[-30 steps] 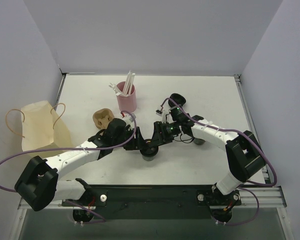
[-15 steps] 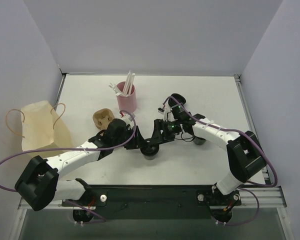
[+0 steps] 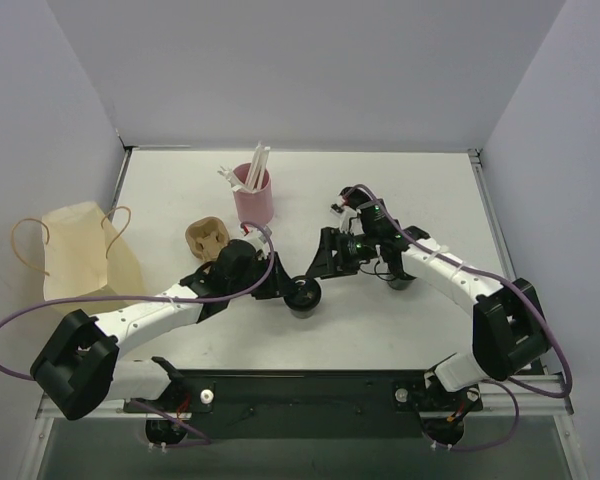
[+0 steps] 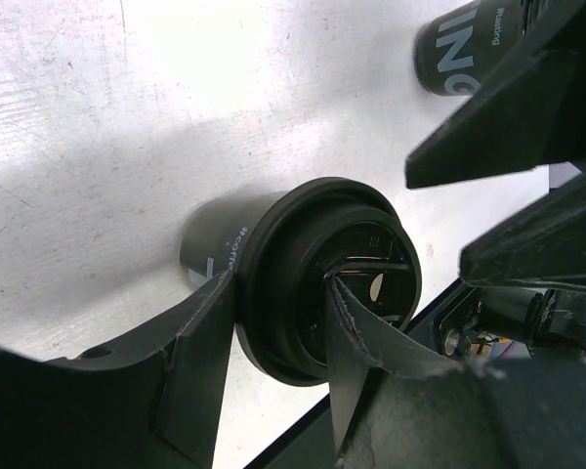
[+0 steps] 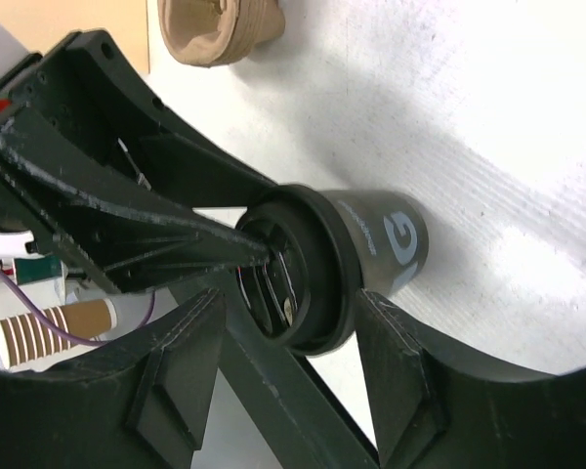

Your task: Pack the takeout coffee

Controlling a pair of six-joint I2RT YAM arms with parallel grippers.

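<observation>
Left gripper (image 4: 273, 293) — part open at the lid (image 4: 327, 278) of a black cup (image 3: 302, 295): one finger sits outside the rim, the other reaches over the lid's recessed top. Right gripper (image 5: 291, 298) — jaws apart, both fingers raised to the right of the same lid, neither seen touching it. The cup rests on the table (image 3: 430, 190) near its middle, between the two wrists; whether it is quite upright cannot be told. A second cup (image 3: 398, 282), also black, stands near it on the right, partly hidden under the right arm. Just behind the left wrist sits a brown carrier (image 3: 208, 238), and beyond that a pink pot (image 3: 253, 200) of white sticks. A tan bag (image 3: 80, 255) with loop handles lies at the table's left edge.
</observation>
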